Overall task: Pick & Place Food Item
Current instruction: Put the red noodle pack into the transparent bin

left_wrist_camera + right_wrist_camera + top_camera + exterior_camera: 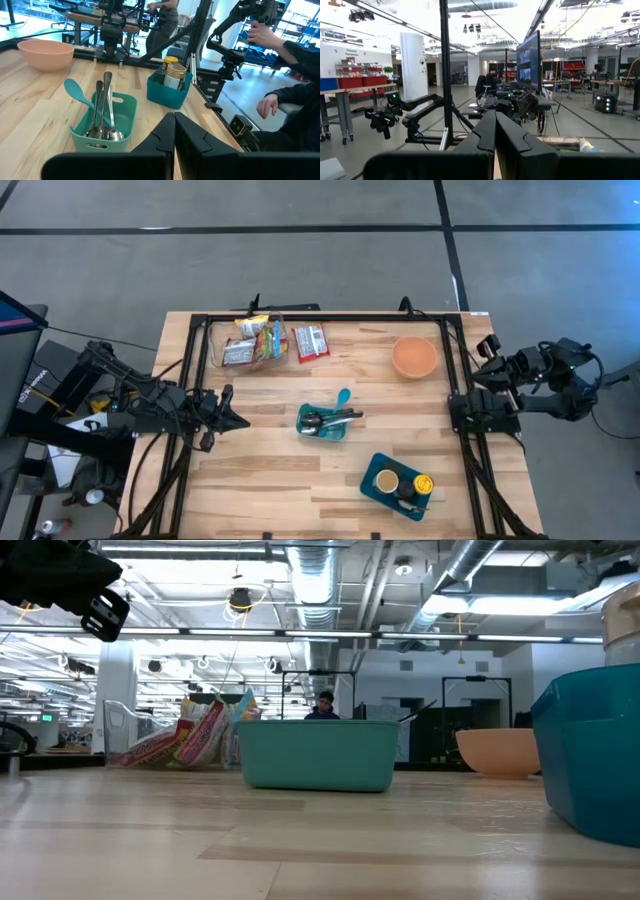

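Observation:
Several snack packets (252, 340) stand in a clear bin (222, 332) at the table's far left; the low view shows them (200, 735) leaning together. A red packet (310, 342) lies flat on the wood right of the bin. My left gripper (243, 421) hangs level over the table's left side, shut and holding nothing, its fingers (174, 122) pointing toward the teal cutlery bin (102, 120). My right gripper (484, 352) is drawn back above the table's right edge, shut and holding nothing, its fingers (495, 120) pointing slightly above level across the table.
A teal bin (325, 421) with spoons and a spatula stands mid-table. An orange bowl (414, 357) sits far right, and a blue bin with jars (397, 480) near right. A black frame (320, 317) rims the table. A person (280, 50) sits beyond the near edge.

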`<action>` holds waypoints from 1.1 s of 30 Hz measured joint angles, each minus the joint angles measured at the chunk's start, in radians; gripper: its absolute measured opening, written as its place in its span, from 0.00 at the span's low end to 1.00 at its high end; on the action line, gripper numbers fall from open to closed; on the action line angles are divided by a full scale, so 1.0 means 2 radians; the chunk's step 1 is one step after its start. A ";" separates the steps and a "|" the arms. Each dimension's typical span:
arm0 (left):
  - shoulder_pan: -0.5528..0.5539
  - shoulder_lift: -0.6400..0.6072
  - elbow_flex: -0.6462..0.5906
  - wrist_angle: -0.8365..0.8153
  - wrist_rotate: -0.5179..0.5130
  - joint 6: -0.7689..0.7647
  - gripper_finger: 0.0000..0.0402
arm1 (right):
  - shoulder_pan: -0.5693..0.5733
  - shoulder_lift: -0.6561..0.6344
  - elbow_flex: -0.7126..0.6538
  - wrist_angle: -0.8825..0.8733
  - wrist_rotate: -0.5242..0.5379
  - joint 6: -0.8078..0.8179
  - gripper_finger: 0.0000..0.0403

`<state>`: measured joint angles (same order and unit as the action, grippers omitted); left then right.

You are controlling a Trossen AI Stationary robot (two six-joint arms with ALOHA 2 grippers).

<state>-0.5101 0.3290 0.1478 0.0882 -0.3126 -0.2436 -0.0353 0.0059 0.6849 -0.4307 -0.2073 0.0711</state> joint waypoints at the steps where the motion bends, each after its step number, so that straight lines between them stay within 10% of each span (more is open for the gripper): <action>1: 0.000 0.000 0.000 0.000 0.000 0.000 0.00 | 0.000 0.000 0.000 -0.002 0.001 0.000 0.00; 33: 0.000 0.000 0.000 0.002 0.000 0.000 0.00 | 0.000 -0.001 -0.338 0.359 0.027 -0.027 0.00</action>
<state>-0.5098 0.3290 0.1478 0.0914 -0.3126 -0.2436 -0.0353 0.0044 0.0082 0.2870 -0.1538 0.0179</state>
